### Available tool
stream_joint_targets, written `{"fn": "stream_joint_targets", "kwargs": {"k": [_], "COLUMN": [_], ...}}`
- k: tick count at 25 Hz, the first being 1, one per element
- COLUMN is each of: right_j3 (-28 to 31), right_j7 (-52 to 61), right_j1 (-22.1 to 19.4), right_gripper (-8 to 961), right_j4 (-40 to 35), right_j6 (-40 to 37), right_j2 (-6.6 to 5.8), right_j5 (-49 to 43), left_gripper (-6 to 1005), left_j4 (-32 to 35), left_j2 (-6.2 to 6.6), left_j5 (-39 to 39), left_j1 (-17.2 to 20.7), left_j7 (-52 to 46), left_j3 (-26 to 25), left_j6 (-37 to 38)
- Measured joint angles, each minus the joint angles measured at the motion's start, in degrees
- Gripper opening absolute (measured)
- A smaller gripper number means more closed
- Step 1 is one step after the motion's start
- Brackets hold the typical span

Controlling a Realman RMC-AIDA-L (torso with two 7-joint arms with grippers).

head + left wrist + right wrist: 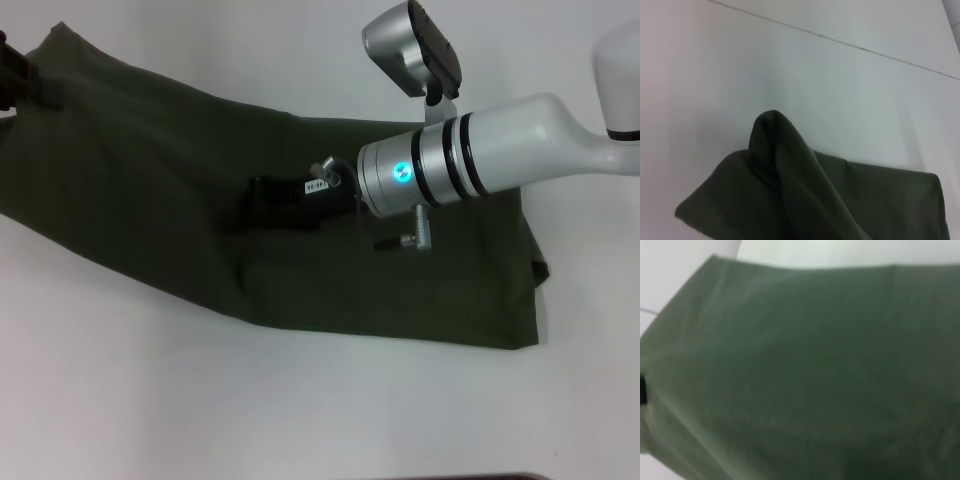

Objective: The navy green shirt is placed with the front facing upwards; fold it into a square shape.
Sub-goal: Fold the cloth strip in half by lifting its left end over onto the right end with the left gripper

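Right gripper (262,203) low over navy green shirt (150,200), jaws' state unclear; raised fold only in left wrist view.

Bright, even light; right wrist view blurred.

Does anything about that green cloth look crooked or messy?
Yes. The shirt lies as a slanted, folded band across the white table, its far-left corner lifted by the left gripper. The right gripper rests mid-cloth.
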Motion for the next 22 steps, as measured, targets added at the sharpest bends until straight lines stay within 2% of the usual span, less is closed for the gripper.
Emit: {"fn": "stream_joint_targets", "kwargs": {"k": [4, 9, 10, 16, 22], "right_j3": [0.42, -0.23, 1.69, 2.48, 1.8], "right_j7": [-0.31, 0.38, 0.84, 1.22, 3.28], "right_j1": [1.02, 0.92, 3.71, 1.01, -3.08], "right_gripper": [5, 5, 5, 5, 6], "right_j4": [0.57, -0.16, 2.57, -0.48, -6.32], "right_j6": [0.03, -7.98, -2.48, -10.21, -11.12], "right_j2": [-0.01, -0.43, -0.01, -0.56, -1.05], "right_j5": [-0.15, -1.61, -7.16, -6.89, -7.08], "left_gripper": [73, 72, 72, 72, 72], "left_j4": [0.34, 0.35, 2.27, 2.18, 2.09], "left_j2": [-0.13, 0.03, -1.49, -1.26, -1.17], "left_j5": [-0.03, -0.03, -2.57, -2.22, -2.22], "left_j1": [0.29, 0.32, 0.19, 0.86, 1.06], "left_j7": [0.0, 0.0, 0.46, 0.33, 0.16], "left_j3": [-0.06, -0.36, 0.1, -0.04, -0.01], "left_j6": [-0.04, -0.31, -0.38, -0.73, -0.77]}}
